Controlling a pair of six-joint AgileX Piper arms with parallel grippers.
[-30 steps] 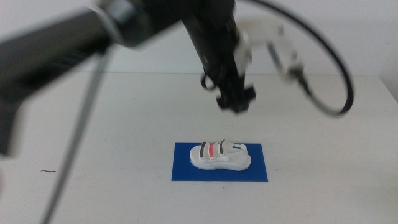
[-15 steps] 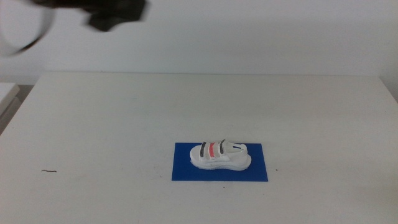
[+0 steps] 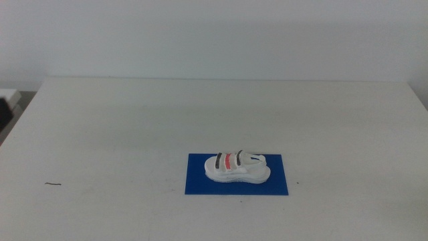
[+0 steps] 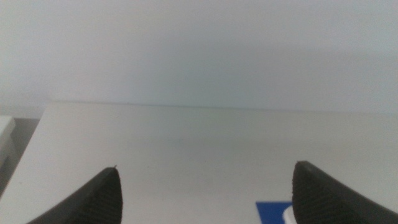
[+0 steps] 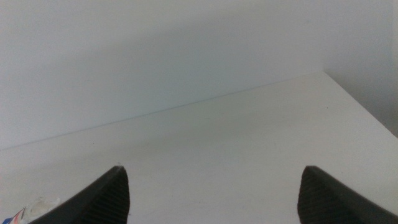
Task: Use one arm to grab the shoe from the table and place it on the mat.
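The white shoe (image 3: pixel 237 167) with two black straps and one red strap lies on its sole on the blue mat (image 3: pixel 200 184), near the front middle of the white table (image 3: pixel 134 127). Only a dark tip of my left gripper shows at the left edge of the middle view. In the left wrist view my left gripper (image 4: pixel 205 186) is open and empty, with a corner of the mat (image 4: pixel 270 211) low between its jaws. In the right wrist view my right gripper (image 5: pixel 211 186) is open and empty, and a bit of the shoe (image 5: pixel 37 206) shows beside one jaw.
A small dark mark (image 3: pixel 52 184) lies on the table at the front left. A white object (image 3: pixel 8 97) stands just off the table's left edge. A pale wall rises behind the table's far edge.
The arm that hung above the shoe has swung away up and to the left and almost left the middle view. The shoe and mat have not moved.
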